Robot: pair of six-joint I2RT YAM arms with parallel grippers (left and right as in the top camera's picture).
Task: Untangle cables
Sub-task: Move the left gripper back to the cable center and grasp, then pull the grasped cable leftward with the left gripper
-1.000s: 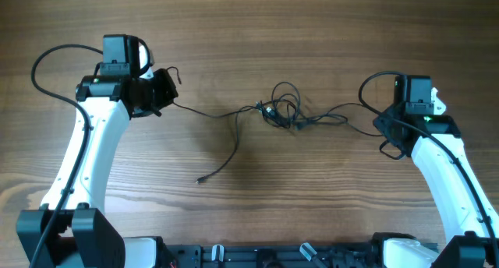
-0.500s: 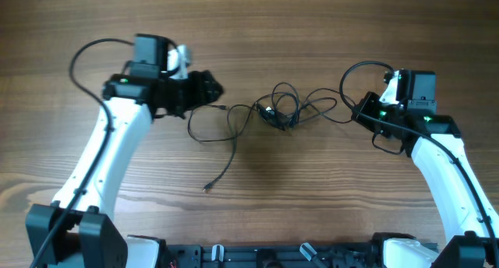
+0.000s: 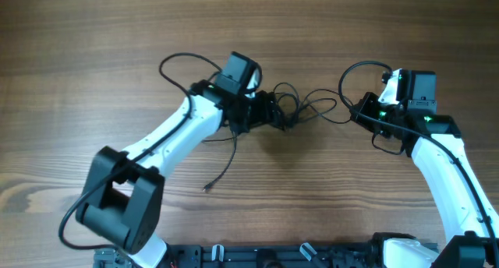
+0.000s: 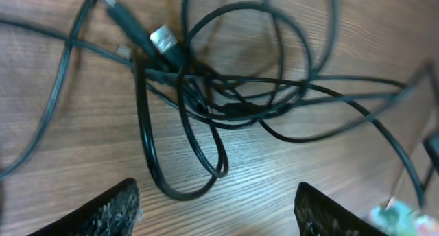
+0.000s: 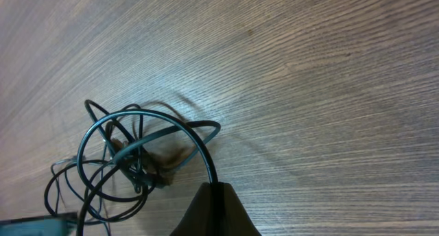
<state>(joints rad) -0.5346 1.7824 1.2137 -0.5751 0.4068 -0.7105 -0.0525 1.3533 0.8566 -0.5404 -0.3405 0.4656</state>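
Note:
The cables lie as a knot of thin black cords at the table's middle. One loose strand trails toward the front and ends in a small plug. My left gripper hovers at the knot's left side. In the left wrist view the gripper is open. Its fingertips straddle bare wood just below the cables, and a silvery plug shows near the top. My right gripper is to the knot's right. The right wrist view shows it shut on a cord that arcs back to the cables.
The left arm's thicker black cable loops behind its wrist, and the right arm's own cable arcs above its gripper. The arm bases and a black rail line the front edge. Wooden tabletop lies all around.
The left arm has swung from the far left to the knot, its jaws have opened, and the strand it pulled lies slack. The right arm shifted slightly inward a second ago, then held still.

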